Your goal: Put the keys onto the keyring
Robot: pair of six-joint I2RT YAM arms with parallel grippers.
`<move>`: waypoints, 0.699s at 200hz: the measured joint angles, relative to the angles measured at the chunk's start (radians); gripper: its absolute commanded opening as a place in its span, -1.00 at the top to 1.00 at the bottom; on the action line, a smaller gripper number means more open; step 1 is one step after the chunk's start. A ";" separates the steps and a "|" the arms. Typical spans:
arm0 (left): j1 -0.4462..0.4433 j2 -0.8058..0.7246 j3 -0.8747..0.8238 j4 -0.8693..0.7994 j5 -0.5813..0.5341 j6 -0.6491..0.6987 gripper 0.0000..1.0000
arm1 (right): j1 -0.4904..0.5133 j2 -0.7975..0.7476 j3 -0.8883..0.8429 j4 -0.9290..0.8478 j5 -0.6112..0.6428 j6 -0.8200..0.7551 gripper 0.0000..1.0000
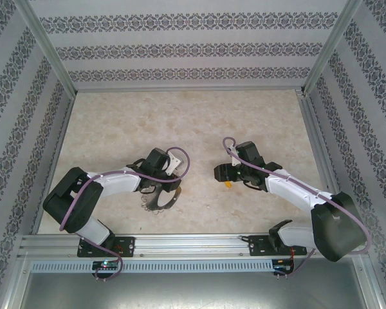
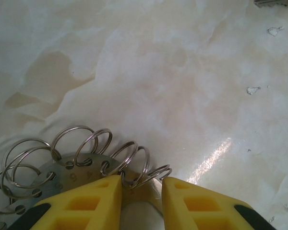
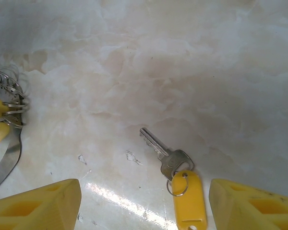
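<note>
Silver and flat, the key [image 3: 161,148] with its yellow plastic tag [image 3: 188,199] lies on the marbled table [image 3: 182,57] between the right gripper's [image 3: 145,191] wide-open fingers, untouched. Left gripper [image 2: 141,184] is closing on the ring [image 2: 77,165] — a thin metal band fringed with wire loops.

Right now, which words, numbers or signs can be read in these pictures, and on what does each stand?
Keyring: small stamped figures near its holes, too blurred to read.
Key and its yellow tag: no text to be seen.
</note>
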 measured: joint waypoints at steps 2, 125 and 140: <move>0.000 0.001 0.000 0.002 0.001 0.001 0.52 | 0.000 0.000 0.000 0.000 0.000 0.000 -0.42; 0.012 -0.023 -0.018 0.036 0.069 0.012 1.00 | -0.006 0.002 0.000 -0.001 0.000 0.000 -0.42; 0.013 -0.042 -0.018 0.035 0.090 0.013 1.00 | -0.013 0.002 0.000 -0.001 0.001 0.000 -0.42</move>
